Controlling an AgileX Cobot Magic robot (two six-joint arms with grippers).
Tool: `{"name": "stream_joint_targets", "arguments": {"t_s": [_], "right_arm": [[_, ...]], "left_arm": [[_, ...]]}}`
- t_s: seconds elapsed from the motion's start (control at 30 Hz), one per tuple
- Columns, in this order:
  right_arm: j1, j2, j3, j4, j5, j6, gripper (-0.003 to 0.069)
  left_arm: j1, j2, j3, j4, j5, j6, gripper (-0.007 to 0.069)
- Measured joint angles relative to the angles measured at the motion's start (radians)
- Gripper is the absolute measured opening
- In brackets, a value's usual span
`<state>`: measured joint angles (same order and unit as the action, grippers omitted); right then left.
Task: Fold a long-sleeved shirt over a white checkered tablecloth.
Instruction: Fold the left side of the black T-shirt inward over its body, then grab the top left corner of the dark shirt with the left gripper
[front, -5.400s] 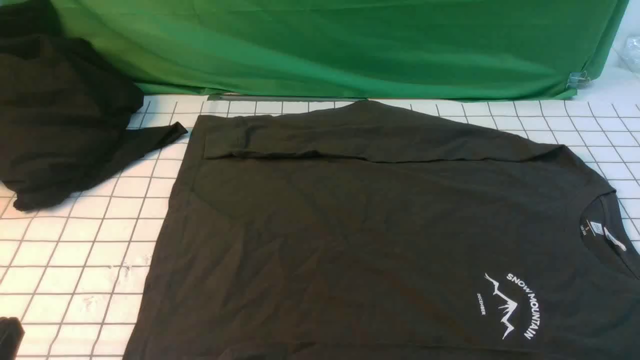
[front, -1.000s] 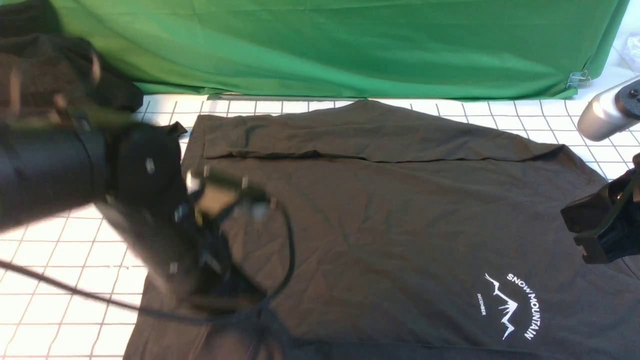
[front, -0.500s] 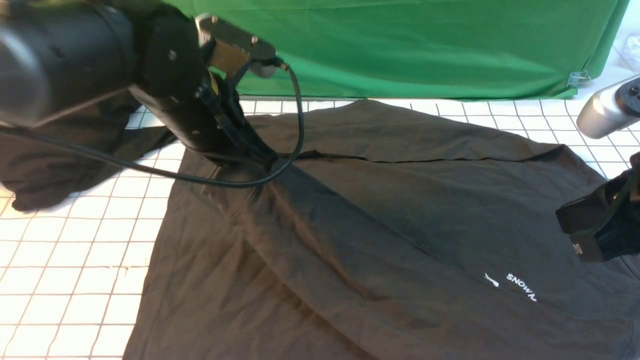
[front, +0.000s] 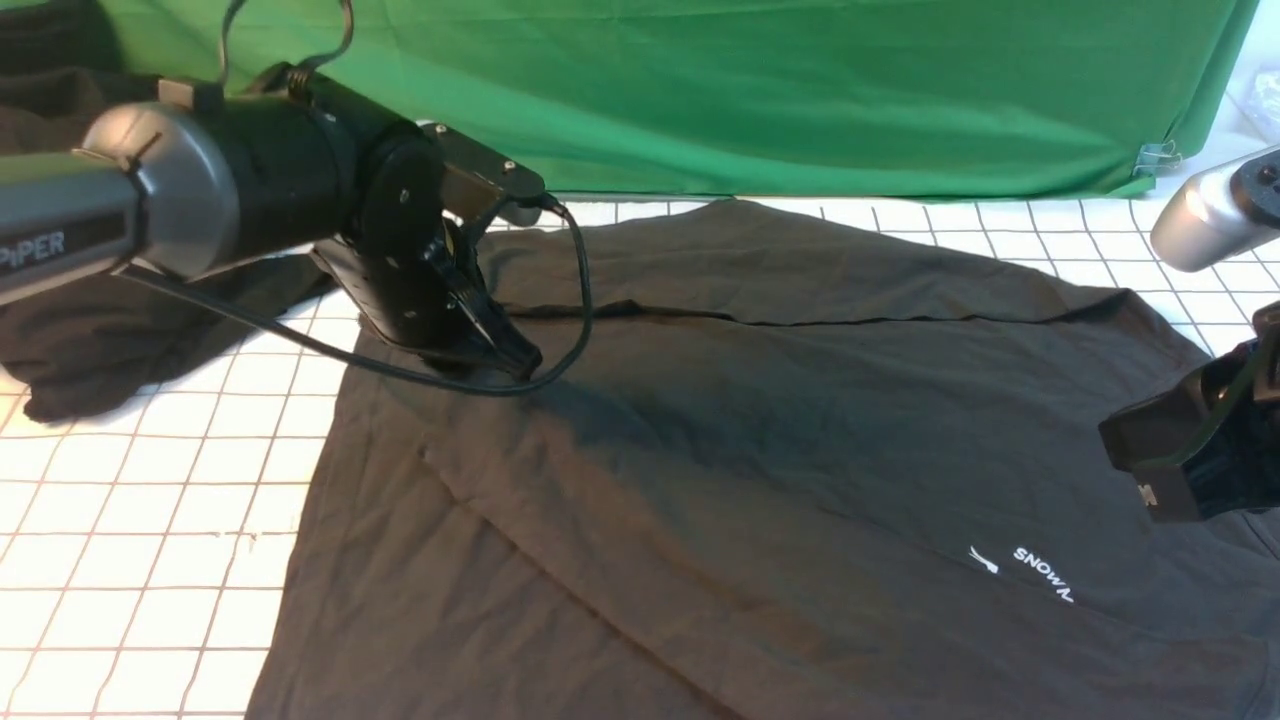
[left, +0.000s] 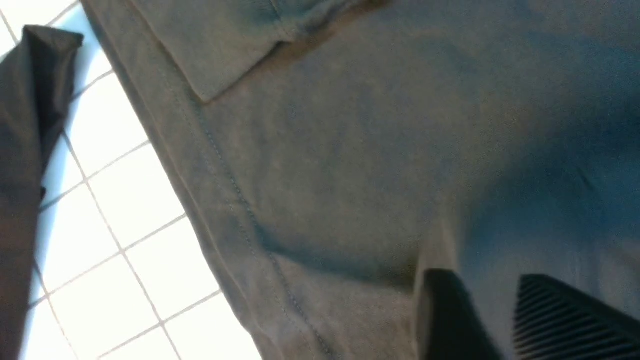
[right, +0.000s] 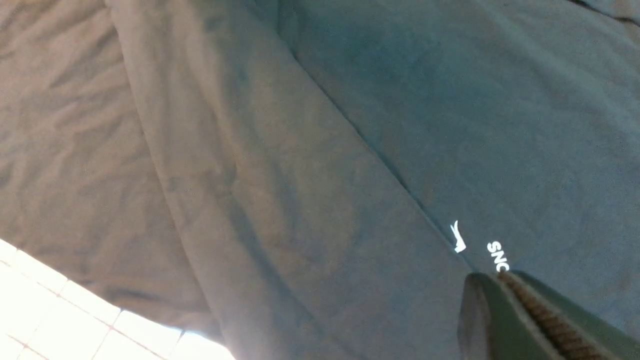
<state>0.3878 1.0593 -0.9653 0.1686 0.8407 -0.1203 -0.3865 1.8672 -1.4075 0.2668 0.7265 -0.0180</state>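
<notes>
The long-sleeved shirt (front: 800, 450) lies spread on the white checkered tablecloth (front: 150, 480), collar end to the right. A long strip of it is folded diagonally over the chest, hiding most of the white logo (front: 1040, 575). Another sleeve lies folded along the far edge. My left gripper (front: 520, 360) hovers just over the shirt's far left part, open; in the left wrist view its fingers (left: 450, 315) stand apart with only shirt (left: 350, 150) behind them. My right gripper (front: 1150, 470) hangs over the shirt's right side, shut and empty; its tip (right: 495, 275) sits by the logo letters (right: 497, 252).
A blacker heap of cloth (front: 100, 340) lies at the far left on the tablecloth, near the left arm; a corner of it (left: 20, 150) shows in the left wrist view. A green cloth (front: 700, 90) hangs along the back. Bare checkered cloth (right: 40, 310) lies left of the shirt.
My left gripper swept from the near left up to the far left, dragging a strip of shirt over the logo, then opened and let it go. The right gripper rose, moved across and shut.
</notes>
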Motion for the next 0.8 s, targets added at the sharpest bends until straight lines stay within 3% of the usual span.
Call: {"name": "stream_joint_targets", "arguments": {"t_s": [0.1,0.23,0.43,0.8], "right_arm": [[0.000,0.000,0.000,0.000,0.001,0.000,0.0000],[0.000,-0.001,0.000,0.001,0.007,0.000,0.0000],[0.000,-0.001,0.000,0.001,0.026,0.000,0.0000],[0.000,-0.001,0.000,0.001,0.043,0.000,0.0000]], "left_arm": [[0.011,0.001,-0.032,0.032,0.053,-0.051,0.0404],[0.074,0.014,-0.123,0.009,0.065,-0.134,0.0478],[0.194,0.121,-0.318,-0.129,0.009,-0.089,0.0470],[0.248,0.342,-0.412,-0.204,-0.140,-0.116,0.0408]]}}
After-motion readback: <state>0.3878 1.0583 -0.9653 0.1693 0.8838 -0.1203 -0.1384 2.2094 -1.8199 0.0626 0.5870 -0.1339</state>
